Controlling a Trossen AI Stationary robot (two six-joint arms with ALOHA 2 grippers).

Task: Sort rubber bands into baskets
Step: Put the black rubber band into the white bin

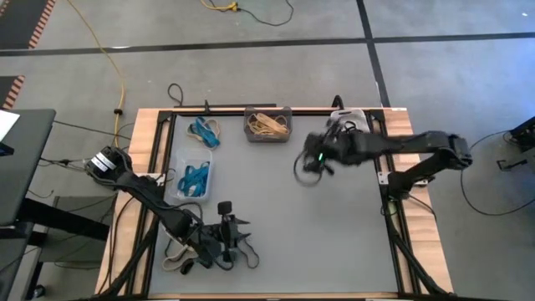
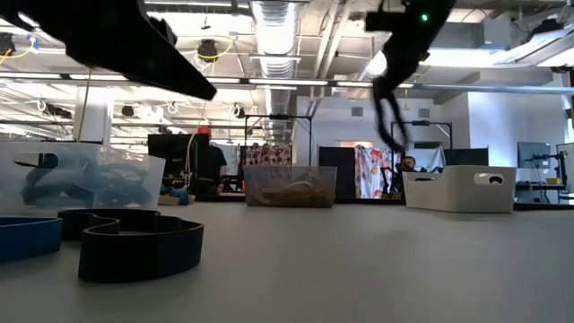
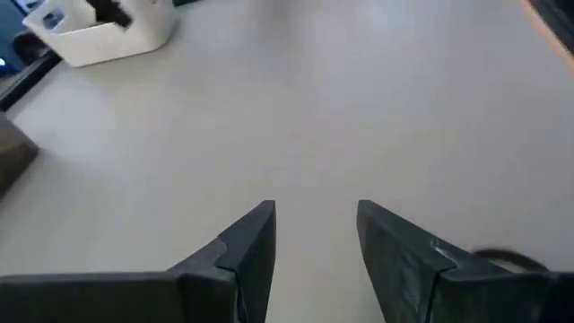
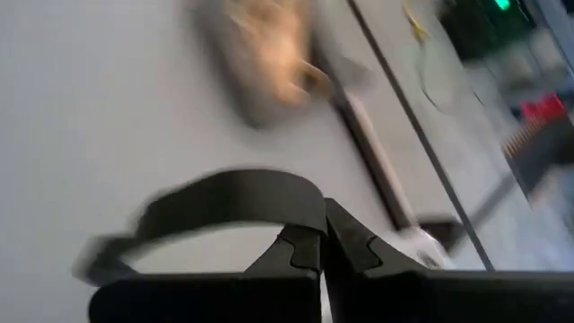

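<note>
My right gripper [image 1: 316, 159] is above the middle of the table, shut on a black rubber band [image 1: 304, 171]. That band hangs in the air in the low view [image 2: 389, 112]. My left gripper [image 3: 314, 242] is open and empty, low over the table's near left part [image 1: 230, 238]. More black bands [image 2: 134, 244] and tan bands [image 1: 177, 256] lie flat on the table by it. The clear basket [image 1: 191, 177] holds blue bands. The dark grey basket [image 1: 267, 124] holds tan bands. The white basket [image 1: 347, 117] is partly hidden by my right arm. My right gripper pinches one spot of the black band's loop [image 4: 303, 213] between its two fingertips [image 4: 352, 240]. The rest of the loop [image 4: 215, 202] curves away in front of the fingers. The band hangs slack below the gripper, lifted clear of the table [image 2: 391, 126].
Loose blue bands [image 1: 205, 131] lie at the far left of the table, beside the dark grey basket. A blue band [image 2: 27, 238] lies close to the low camera. Bare table [image 1: 334, 234] spreads over the middle and near right. A yellow cable [image 1: 109, 58] runs over the floor beyond.
</note>
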